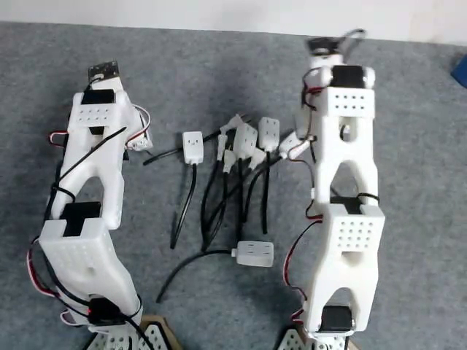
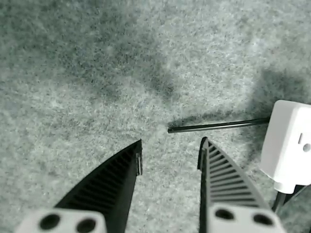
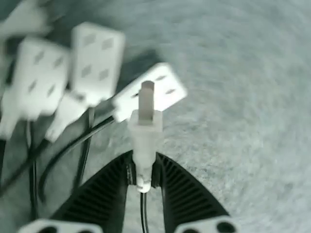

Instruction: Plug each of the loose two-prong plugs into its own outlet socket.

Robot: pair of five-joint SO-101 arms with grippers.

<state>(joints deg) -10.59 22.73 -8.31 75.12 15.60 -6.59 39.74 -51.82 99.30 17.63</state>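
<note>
Gripping a two-prong plug (image 3: 144, 124) by its body, the right gripper (image 3: 144, 165) is closed, with the prongs pointed away from the jaws at an outlet socket (image 3: 167, 87) just beyond. The left gripper (image 2: 170, 151) is held open; a black cable end (image 2: 214, 126) lies just ahead of its jaws, and a white socket block (image 2: 289, 143) sits beside one finger.

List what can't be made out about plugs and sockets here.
Right wrist view: the sockets behind the held plug are blurred; prong-to-slot alignment unclear.
Left wrist view: the socket block is cut off by the frame edge.
High view: the tangled cluster is too small to tell mated pairs.
</note>
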